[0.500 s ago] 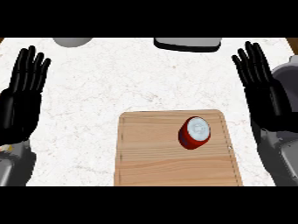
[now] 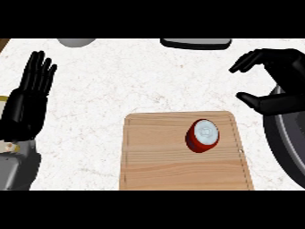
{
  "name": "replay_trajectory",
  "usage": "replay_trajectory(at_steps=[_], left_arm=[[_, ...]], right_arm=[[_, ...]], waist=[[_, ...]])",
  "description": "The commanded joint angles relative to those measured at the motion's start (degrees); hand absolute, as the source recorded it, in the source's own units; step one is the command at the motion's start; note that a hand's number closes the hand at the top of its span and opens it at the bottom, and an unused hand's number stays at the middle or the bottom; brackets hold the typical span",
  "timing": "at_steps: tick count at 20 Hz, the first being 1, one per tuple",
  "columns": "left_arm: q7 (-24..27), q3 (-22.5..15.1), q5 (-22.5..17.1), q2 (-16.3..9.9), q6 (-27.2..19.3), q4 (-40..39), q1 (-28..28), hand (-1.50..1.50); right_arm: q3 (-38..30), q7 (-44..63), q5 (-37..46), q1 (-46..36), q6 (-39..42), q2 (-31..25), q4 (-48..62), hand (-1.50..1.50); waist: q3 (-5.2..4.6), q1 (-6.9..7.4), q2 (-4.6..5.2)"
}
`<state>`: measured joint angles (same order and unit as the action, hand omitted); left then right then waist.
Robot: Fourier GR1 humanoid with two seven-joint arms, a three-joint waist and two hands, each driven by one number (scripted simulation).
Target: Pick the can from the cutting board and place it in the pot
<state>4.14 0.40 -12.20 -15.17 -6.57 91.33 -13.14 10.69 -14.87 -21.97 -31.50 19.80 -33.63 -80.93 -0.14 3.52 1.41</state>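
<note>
We are holding our right hand (image 2: 283, 80) far right over the pot (image 2: 293, 147), thumb apart from the fingers, grasping nothing. The can (image 2: 204, 135) is standing on the board (image 2: 181, 165). Our left hand (image 2: 28, 96) is held open, far left.

From where I sit I can read no text, brand, number or sign anywhere. The can (image 2: 203, 135), at about four o'clock on the bench (image 2: 135, 80), shows a red side and a pale lid with faint marks too small to make out as letters.
</note>
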Motion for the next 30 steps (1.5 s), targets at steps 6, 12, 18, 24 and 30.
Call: replay_trajectory(at_steps=[6,12,18,24,30], left_arm=[[-5.6,0.98,0.09,0.02,-2.05,-3.82,-4.51,0.0],[-4.57,1.0,0.96,-0.14,-1.69,-4.26,-3.21,0.0],[-5.75,1.41,1.01,0.17,-1.79,-5.53,-3.94,0.0],[-4.7,2.53,0.87,0.92,-1.67,-5.01,-2.51,0.0],[-8.8,2.23,1.54,0.57,-1.78,-1.25,-2.4,0.0]], right_arm=[[2.65,-34.6,18.16,-1.97,14.88,-7.14,13.92,-1.5],[8.51,-38.37,29.21,-7.27,12.51,-13.45,16.57,-1.5],[16.46,-30.28,36.84,-12.76,9.28,-10.95,11.77,-1.5],[19.92,-24.89,41.28,-8.89,8.8,-8.7,6.62,-1.5],[20.46,-14.69,44.14,-8.56,12.56,-3.26,4.35,-1.5]], waist=[[0.42,-1.08,-0.18],[0.22,-1.52,-0.74],[0.1,-2.32,-1.23],[0.12,-3.48,-1.47],[0.13,-3.29,-1.49]])
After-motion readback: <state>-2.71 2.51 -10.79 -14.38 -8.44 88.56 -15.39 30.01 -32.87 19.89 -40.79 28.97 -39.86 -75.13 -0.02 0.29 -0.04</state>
